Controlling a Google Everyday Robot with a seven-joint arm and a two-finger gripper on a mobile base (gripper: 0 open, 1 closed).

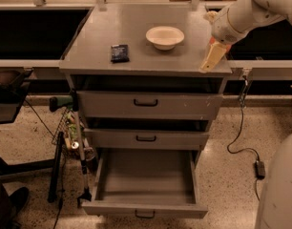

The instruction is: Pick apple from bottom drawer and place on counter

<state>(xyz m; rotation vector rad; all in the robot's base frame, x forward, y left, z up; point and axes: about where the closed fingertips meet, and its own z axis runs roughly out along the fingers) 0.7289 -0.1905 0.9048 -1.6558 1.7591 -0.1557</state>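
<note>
Gripper (211, 61) over desk's (131, 27) near right corner, grip cannot be told, bowl (165, 36) to its left, bottom drawer (146, 175) open

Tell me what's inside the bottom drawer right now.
The bottom drawer is pulled out, and its visible floor holds nothing. Its rear strip is hidden under the middle drawer. The gripper is over the right front corner of the counter.
</note>
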